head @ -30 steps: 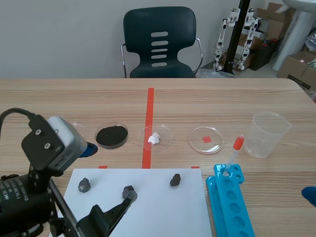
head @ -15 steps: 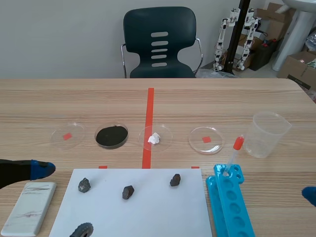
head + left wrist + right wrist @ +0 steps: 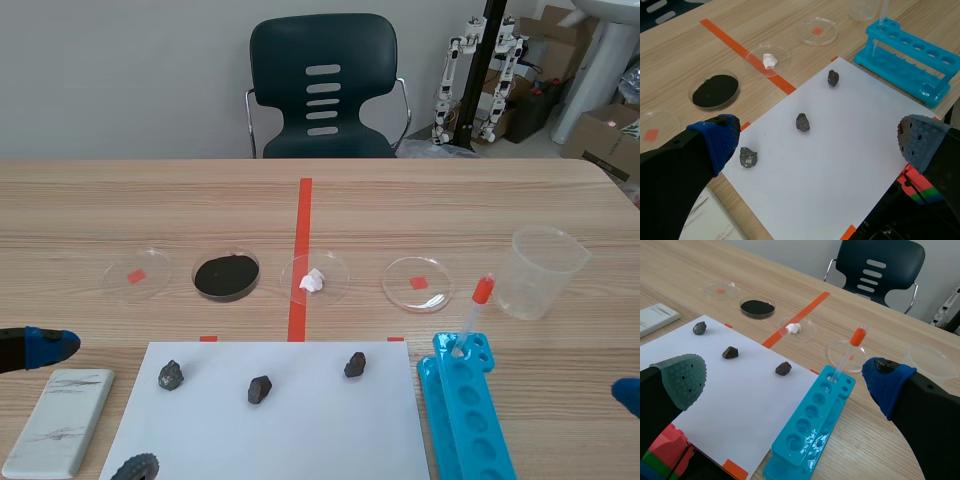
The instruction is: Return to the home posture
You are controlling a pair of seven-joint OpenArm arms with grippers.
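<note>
Pretty sure we're basically done with this one. The left gripper is spread wide with nothing in it. In its wrist view it hangs over the paper with a pad out on either side, not touching anything. The right gripper is the same deal: fingers wide apart and empty, with the rack and pipette ahead of it.

From the scene camera we only catch one blue fingertip per arm, plus the left arm's dark grey one. The left blue one is out at the paper's 9 o'clock, with the slab at its 6 o'clock. The right one is barely in view, at the rack's 3 o'clock. Both are low, off to the sides, and well apart from the rocks, the dishes and the beaker.

So there's nothing to let go of and nothing to clear. Our guess is that what's left is at most a last bit of settling into the rest pose. We can't see the arm joints themselves, so we can't say whether it's exactly home or just close.
</note>
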